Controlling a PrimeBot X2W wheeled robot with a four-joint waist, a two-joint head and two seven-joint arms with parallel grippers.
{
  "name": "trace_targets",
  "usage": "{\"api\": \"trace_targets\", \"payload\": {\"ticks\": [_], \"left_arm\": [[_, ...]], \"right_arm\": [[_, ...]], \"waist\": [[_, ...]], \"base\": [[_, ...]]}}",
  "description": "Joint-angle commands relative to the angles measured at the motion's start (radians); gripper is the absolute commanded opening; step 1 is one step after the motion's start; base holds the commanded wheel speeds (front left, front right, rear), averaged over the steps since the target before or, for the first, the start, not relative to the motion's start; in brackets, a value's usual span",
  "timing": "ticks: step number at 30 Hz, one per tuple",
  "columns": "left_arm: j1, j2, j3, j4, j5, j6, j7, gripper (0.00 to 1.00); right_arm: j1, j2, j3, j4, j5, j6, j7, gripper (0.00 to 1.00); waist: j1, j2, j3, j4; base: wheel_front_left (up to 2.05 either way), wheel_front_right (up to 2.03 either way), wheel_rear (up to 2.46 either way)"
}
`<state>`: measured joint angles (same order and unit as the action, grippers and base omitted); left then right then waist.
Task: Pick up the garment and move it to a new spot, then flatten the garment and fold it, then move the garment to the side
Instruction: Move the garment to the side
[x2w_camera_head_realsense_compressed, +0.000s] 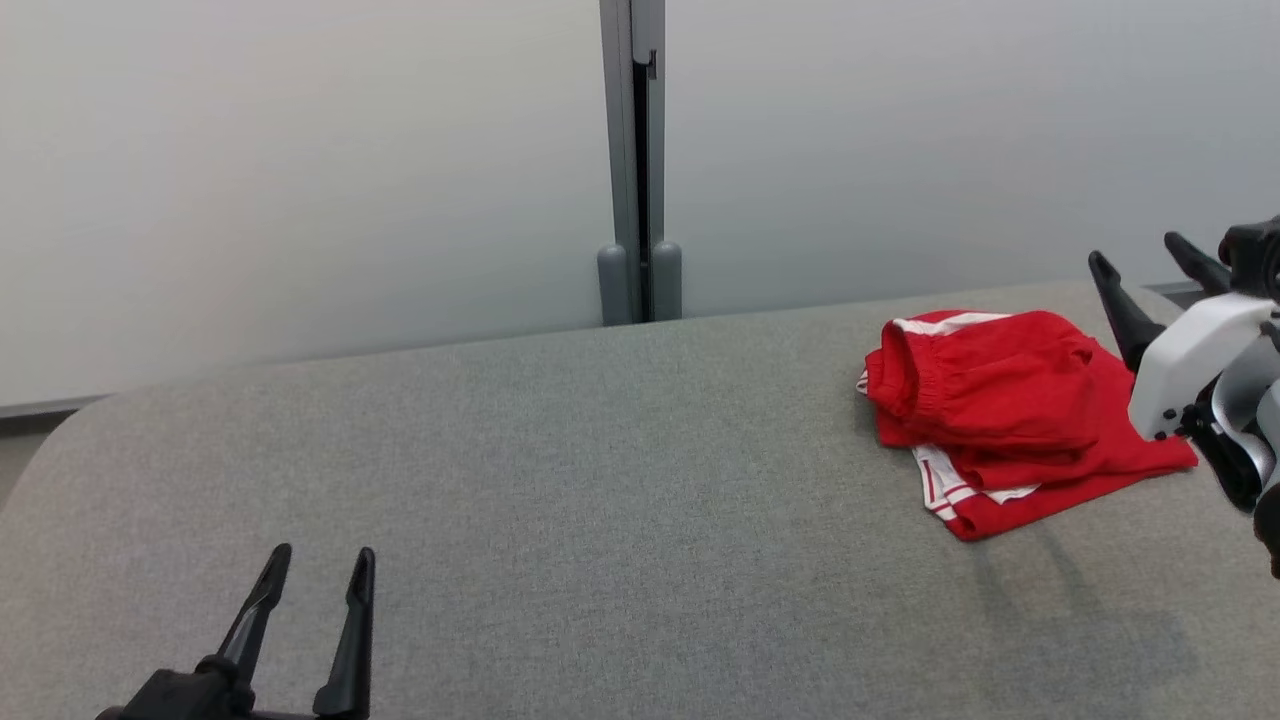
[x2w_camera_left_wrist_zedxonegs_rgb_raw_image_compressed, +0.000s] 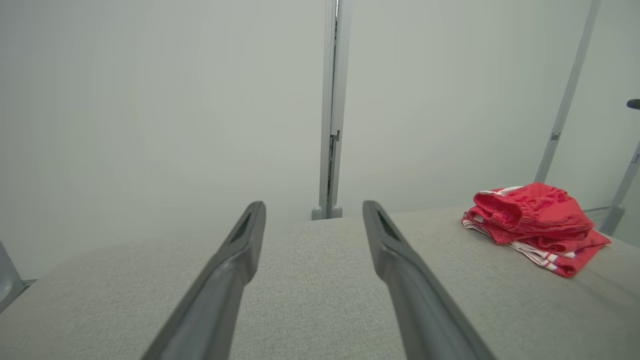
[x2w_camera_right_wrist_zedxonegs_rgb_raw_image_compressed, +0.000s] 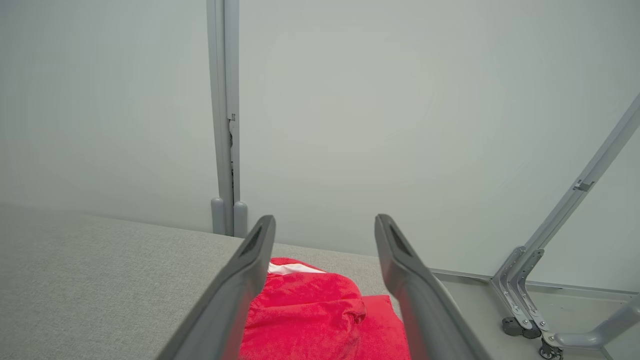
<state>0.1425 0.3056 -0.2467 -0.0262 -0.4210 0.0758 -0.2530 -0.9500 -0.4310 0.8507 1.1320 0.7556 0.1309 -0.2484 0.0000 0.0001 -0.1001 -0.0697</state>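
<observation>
The garment (x2w_camera_head_realsense_compressed: 1010, 410) is a red pair of shorts with white trim, folded into a compact bundle at the far right of the grey table (x2w_camera_head_realsense_compressed: 560, 480). It also lies at the right of the left wrist view as the garment (x2w_camera_left_wrist_zedxonegs_rgb_raw_image_compressed: 537, 225), and under my right fingers as the garment (x2w_camera_right_wrist_zedxonegs_rgb_raw_image_compressed: 320, 315). My right gripper (x2w_camera_head_realsense_compressed: 1140, 260) hovers open just right of and above the bundle, holding nothing. My left gripper (x2w_camera_head_realsense_compressed: 320, 565) stands open over the table's near left, far from the cloth, its fingers (x2w_camera_left_wrist_zedxonegs_rgb_raw_image_compressed: 240, 240) empty.
A pale partition wall with a grey vertical post (x2w_camera_head_realsense_compressed: 635, 160) stands behind the table. The table's far edge runs just beyond the garment. A grey metal frame with feet (x2w_camera_right_wrist_zedxonegs_rgb_raw_image_compressed: 530, 300) stands past the table's right end.
</observation>
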Motion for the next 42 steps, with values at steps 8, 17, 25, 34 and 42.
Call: {"api": "trace_targets", "payload": {"ticks": [8,17,25,34,42], "left_arm": [[0.095,0.0,0.062,-0.037,-0.058,0.04,0.002,1.0],[0.165,-0.01,0.083,-0.011,-0.078,0.035,-0.006,1.0],[0.167,-0.027,0.09,0.047,0.002,0.018,-0.012,1.0],[0.13,-0.063,0.103,0.06,0.044,-0.03,-0.012,1.0],[0.133,-0.078,0.125,0.049,0.062,-0.053,-0.012,1.0]], "right_arm": [[0.274,-0.078,-0.179,-0.298,0.005,0.0,-0.017,1.0],[0.695,-0.035,-0.493,-0.632,-0.099,0.0,-0.017,1.0],[0.958,0.091,-0.617,-0.798,-0.244,0.0,-0.017,1.0],[1.012,0.158,-0.604,-0.803,-0.294,0.0,-0.017,1.0],[1.008,0.171,-0.602,-0.801,-0.309,0.0,-0.017,1.0]], "waist": [[0.0,-0.0001,-0.104,0.027],[0.0,-0.0001,-0.141,0.072],[0.0,-0.0001,-0.145,0.095],[0.0,-0.0001,-0.124,0.093],[0.0,-0.0001,-0.097,0.095]], "base": [[0.0,0.0,0.0],[0.0,0.0,0.0],[0.0,0.0,0.0],[0.0,0.0,0.0],[0.0,0.0,0.0]]}}
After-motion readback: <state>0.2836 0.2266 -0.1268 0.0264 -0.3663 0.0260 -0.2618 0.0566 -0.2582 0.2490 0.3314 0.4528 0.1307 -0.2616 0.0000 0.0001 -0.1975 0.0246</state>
